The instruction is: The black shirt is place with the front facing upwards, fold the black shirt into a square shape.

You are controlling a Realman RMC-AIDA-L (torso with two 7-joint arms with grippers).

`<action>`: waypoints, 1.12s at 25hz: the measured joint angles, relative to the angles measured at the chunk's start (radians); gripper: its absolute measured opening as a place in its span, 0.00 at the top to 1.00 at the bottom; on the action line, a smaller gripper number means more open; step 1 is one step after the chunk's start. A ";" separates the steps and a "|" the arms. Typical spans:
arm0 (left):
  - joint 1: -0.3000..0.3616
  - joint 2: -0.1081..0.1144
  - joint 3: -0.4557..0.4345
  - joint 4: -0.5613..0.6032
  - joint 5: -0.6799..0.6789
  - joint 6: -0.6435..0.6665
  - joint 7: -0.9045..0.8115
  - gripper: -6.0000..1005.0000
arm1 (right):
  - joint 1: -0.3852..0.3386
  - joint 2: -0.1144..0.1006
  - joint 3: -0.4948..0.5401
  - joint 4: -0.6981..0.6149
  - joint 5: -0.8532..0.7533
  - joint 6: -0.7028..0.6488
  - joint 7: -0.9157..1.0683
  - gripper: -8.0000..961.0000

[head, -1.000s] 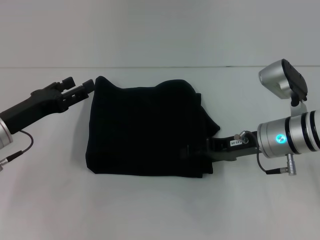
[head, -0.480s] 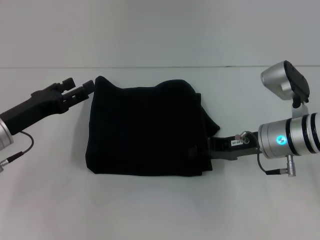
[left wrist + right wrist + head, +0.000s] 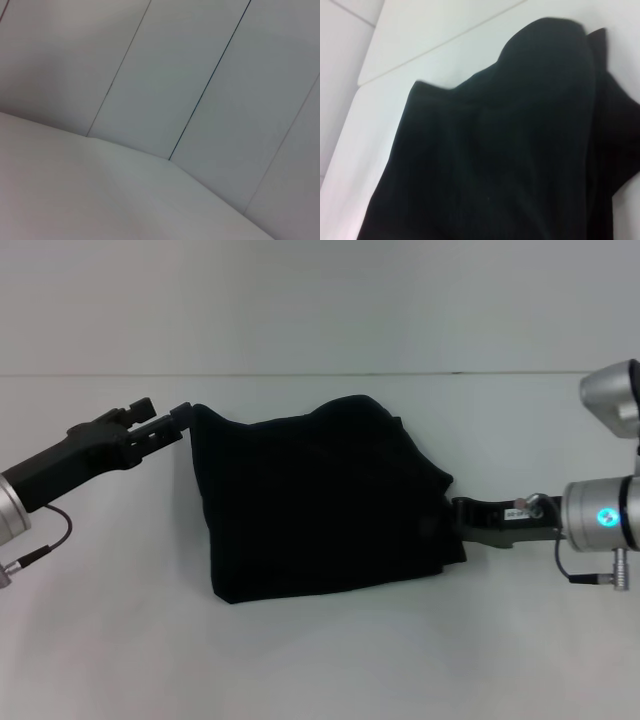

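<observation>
The left pincer (image 3: 178, 412) reaches in from the left side of the head view, its dark fingers spread above the far left corner of the black shirt (image 3: 320, 505), not holding the cloth there. That corner lies on the tabletop, and the shirt's left edge slopes away from it, down toward the near side. Behind the pincer, the dark wrist and forearm run back and down to the left edge of the view, where a thin cable loops beside the silver arm segment.

The right pincer (image 3: 450, 520) comes in from the right side of the head view at the shirt's right edge. Its tips are buried in the folds of cloth, so I cannot tell whether they are spread or pressed together, but they hold the fabric. Its dark body with a small white label leads back to a silver arm segment showing a lit blue-green ring.

The shirt lies folded into a rough, slightly skewed block on the white tabletop (image 3: 320, 660), between the two pincers, near the middle of the head view. Its far edge is uneven, with a hump toward the right, and layers bunch up along the right side. No lettering shows on the upper face.

The right wrist view shows the shirt (image 3: 520, 150) close up as dark layered folds against the tabletop (image 3: 420, 45). The left wrist view shows only the pale tabletop (image 3: 75, 190) and a panelled wall (image 3: 200, 75) behind it.
</observation>
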 joint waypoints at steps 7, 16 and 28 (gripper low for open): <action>-0.003 -0.002 0.006 -0.005 0.007 -0.005 -0.001 0.14 | -0.060 -0.013 0.015 -0.051 0.000 -0.032 -0.001 0.97; -0.010 -0.003 0.009 -0.005 0.008 -0.005 -0.001 0.14 | -0.116 -0.010 0.082 -0.105 0.000 -0.076 -0.041 0.95; -0.055 -0.003 0.015 -0.007 0.009 -0.061 -0.036 0.14 | -0.148 -0.009 0.181 -0.100 0.001 -0.119 -0.152 0.80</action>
